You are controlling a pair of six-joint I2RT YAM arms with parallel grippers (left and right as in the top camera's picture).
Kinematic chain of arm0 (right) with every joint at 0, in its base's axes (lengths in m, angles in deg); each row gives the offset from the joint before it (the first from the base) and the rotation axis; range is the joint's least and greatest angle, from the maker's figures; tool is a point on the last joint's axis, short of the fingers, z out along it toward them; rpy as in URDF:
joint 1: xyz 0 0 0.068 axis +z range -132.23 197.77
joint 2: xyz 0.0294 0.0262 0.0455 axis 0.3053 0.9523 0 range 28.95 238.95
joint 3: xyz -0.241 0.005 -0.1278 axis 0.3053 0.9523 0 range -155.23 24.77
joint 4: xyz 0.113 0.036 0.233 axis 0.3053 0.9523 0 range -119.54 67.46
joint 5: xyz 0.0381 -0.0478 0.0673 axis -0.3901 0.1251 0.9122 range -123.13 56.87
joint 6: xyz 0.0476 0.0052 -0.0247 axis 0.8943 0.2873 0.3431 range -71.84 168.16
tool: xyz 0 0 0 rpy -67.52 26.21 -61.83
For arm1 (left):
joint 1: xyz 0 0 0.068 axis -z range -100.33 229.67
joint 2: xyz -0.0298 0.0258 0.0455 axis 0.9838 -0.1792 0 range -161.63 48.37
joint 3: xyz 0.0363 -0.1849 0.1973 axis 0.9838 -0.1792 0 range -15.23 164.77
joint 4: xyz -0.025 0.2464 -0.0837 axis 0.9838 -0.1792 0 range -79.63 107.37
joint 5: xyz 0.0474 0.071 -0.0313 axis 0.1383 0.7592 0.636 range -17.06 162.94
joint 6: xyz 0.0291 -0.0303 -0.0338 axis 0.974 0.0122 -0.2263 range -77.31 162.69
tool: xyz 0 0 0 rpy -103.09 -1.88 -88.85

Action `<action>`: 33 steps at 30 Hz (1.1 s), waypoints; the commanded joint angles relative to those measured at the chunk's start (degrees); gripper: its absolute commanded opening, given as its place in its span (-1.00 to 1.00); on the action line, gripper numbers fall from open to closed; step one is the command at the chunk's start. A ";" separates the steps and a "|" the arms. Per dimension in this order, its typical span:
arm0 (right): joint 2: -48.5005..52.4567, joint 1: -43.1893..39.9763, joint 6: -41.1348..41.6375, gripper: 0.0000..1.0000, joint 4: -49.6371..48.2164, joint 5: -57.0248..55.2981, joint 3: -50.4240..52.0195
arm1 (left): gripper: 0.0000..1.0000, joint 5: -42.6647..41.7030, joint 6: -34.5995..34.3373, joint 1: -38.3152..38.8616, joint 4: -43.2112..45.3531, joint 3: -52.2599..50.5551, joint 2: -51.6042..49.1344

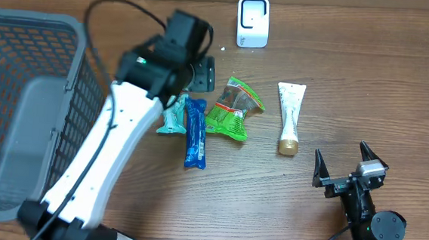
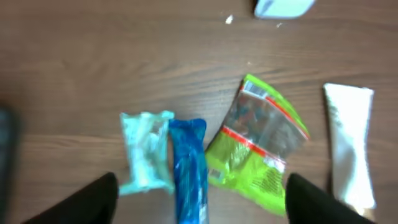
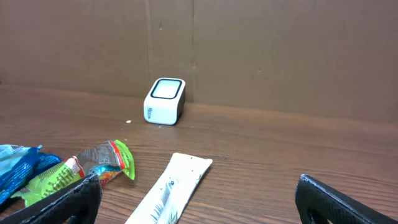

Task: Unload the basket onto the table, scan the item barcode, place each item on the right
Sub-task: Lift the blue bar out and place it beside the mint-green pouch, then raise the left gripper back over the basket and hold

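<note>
The wooden bench [image 1: 369, 78] carries everything, with a cardboard wall [image 3: 280, 50] along its far edge. A grey mesh basket [image 1: 55, 22] stands close by on the outer side of the left arm, far from the right gripper.

The left arm [image 1: 115, 139] reaches diagonally across the bench. Its left gripper [image 2: 205, 202] hangs above a cluster of packets with its fingers spread wide and nothing between them. It is not touching any packet.

The green snack bag [image 1: 234, 110] lies below this gripper toward the finger on the right of the wrist view, with its clear window and red stripe facing up. The blue packet [image 1: 195, 134] lies lengthwise almost straight under the gap between the fingers, its edge touching the green bag. The teal packet [image 1: 173, 117] lies just beside the blue one, toward the other finger.

The white tube [image 1: 290, 114], with a gold cap, lies apart from the cluster, beyond the left gripper's right-hand finger. It is also ahead of the right gripper [image 1: 344, 165] and pointing roughly toward it.

The right gripper is held well above the bench, fingers fully spread and holding nothing.

The white scanner [image 1: 252, 22] stands upright at the cardboard wall. It is beyond the left gripper and far ahead and to the left of the right one, well apart from every packet.
</note>
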 commanded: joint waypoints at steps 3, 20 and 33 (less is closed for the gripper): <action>-0.48 -0.24 -0.04 1.00 -0.31 0.13 0.50 | 0.79 0.13 6.12 0.31 -13.16 14.60 2.69; -0.48 -0.24 -0.04 1.00 -0.31 0.15 0.50 | 0.99 -1.05 16.17 -23.17 -28.46 24.44 9.53; -0.48 -0.24 -0.07 1.00 -0.31 0.15 0.50 | 1.00 0.55 19.08 -32.26 -28.72 24.39 7.54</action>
